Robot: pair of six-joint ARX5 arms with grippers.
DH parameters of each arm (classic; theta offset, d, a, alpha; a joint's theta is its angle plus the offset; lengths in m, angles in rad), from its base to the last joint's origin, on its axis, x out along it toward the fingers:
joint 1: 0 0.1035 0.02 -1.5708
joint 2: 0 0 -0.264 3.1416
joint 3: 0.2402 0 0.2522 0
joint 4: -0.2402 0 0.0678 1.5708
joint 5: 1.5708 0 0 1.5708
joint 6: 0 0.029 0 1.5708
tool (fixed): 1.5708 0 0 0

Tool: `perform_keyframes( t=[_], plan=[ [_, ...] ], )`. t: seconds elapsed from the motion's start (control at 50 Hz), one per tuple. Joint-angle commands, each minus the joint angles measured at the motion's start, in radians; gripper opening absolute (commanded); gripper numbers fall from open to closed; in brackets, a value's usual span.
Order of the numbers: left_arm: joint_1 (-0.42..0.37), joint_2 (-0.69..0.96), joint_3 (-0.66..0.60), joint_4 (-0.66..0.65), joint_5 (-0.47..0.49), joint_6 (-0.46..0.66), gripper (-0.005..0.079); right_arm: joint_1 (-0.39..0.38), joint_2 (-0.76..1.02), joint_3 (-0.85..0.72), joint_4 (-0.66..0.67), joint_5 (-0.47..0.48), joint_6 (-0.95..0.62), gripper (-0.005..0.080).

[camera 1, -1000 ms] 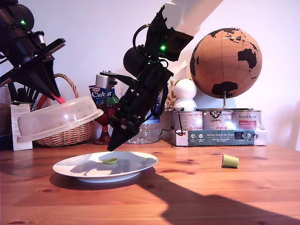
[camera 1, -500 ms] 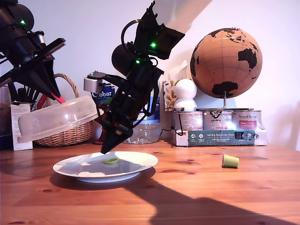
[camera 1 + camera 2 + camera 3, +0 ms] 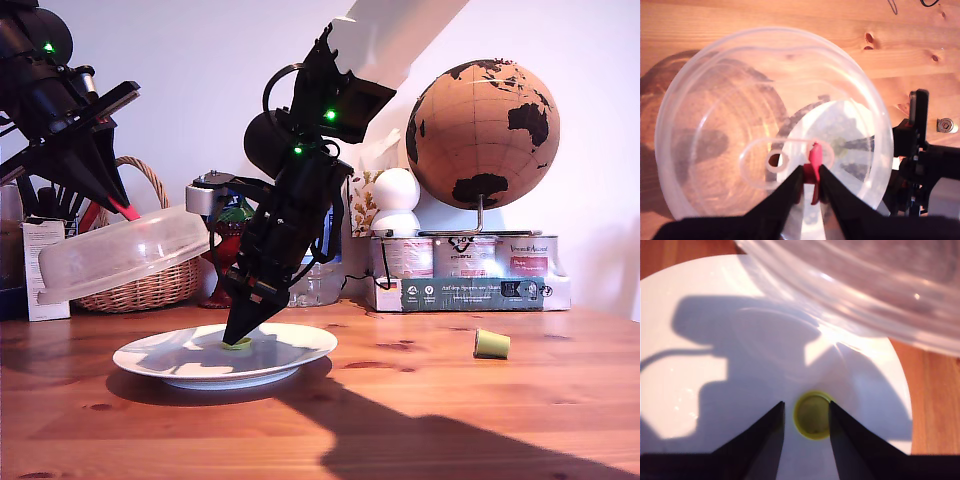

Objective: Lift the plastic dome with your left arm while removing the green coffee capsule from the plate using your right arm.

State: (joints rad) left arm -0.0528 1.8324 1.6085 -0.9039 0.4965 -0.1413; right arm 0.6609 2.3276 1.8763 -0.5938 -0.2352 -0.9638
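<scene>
The first gripper (image 3: 810, 181) is pinching the plastic dome (image 3: 125, 252) by its red tab, tilting it up at the exterior view's left so the second gripper (image 3: 806, 416), jaws parted, is straddling the green capsule (image 3: 813, 414) on the plate (image 3: 290, 352).

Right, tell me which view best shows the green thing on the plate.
The second wrist view: the green thing lies unobstructed between my second gripper's open fingers, on the plate. The exterior view shows a sliver at the fingertips. The first wrist view shows only a blur through the plastic dome.
</scene>
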Motion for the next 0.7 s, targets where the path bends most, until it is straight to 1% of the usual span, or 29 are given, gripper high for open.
perform_keyframes(
  t=[0.0, 0.4, 0.52, 0.68],
  plan=[
    [-0.002, -0.021, 0.017, 0.011, 0.005, 0.011, -0.0022, -0.005, 0.052, 0.003, 0.003, 0.0, 0.015, 0.0249],
    [-0.002, -0.021, 0.017, 0.016, 0.005, 0.012, -0.0022, -0.007, 0.084, 0.003, -0.003, -0.001, 0.034, 0.024],
    [-0.002, -0.021, 0.017, 0.019, 0.005, 0.011, -0.0022, -0.007, 0.084, 0.003, -0.024, -0.005, 0.033, 0.0117],
    [-0.002, -0.021, 0.017, 0.02, 0.006, 0.011, -0.0022, -0.007, 0.084, 0.003, -0.037, -0.024, 0.033, -0.0018]
  ],
)
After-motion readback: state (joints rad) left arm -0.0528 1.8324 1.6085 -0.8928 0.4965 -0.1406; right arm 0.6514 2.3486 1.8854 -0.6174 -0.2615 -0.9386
